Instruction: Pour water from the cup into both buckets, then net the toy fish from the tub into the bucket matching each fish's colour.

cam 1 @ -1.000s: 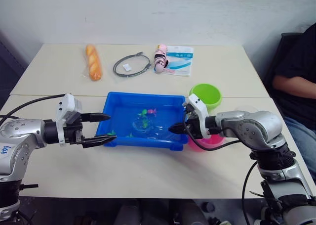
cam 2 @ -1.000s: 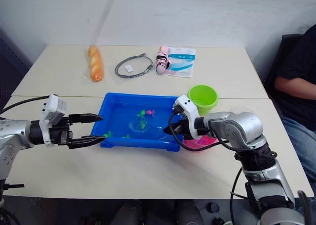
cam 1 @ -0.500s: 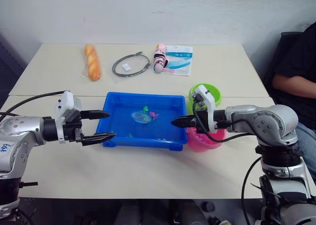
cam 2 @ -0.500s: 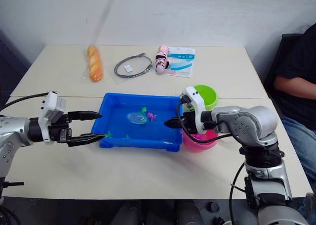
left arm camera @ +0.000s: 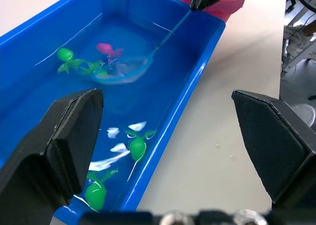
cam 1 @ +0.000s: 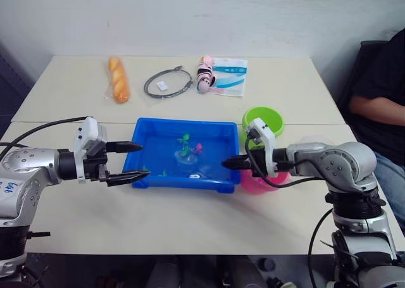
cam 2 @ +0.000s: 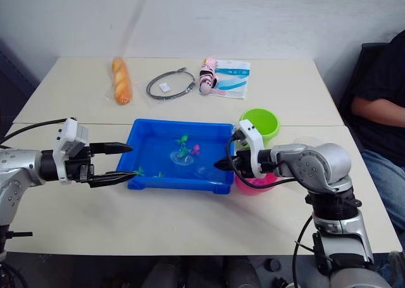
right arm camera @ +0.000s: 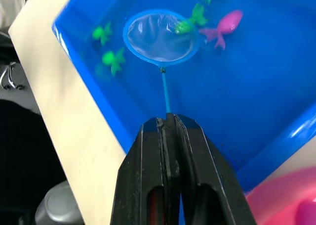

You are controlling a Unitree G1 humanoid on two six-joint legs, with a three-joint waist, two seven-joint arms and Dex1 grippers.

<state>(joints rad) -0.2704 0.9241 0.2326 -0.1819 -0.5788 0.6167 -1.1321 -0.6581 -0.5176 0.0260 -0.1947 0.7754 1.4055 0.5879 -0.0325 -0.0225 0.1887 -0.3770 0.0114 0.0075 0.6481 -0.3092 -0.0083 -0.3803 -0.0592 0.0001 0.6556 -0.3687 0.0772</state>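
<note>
The right pincer (right arm camera: 168, 123), clamped on the net (right arm camera: 160, 37), has dipped it back beside a green fish (right arm camera: 190, 21) (left pincer (cam 1: 130, 161) apart), so no catch yet.

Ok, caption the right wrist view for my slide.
Right gripper holds the net in the blue tub, hoop beside a green fish and a pink fish.

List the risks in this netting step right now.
The net hoop sits at a green fish with a pink fish right beside it; one scoop might catch both, sending one to the wrong bucket. The right gripper pinches only the thin handle's end, so the net may twist or slip when lifted.
</note>
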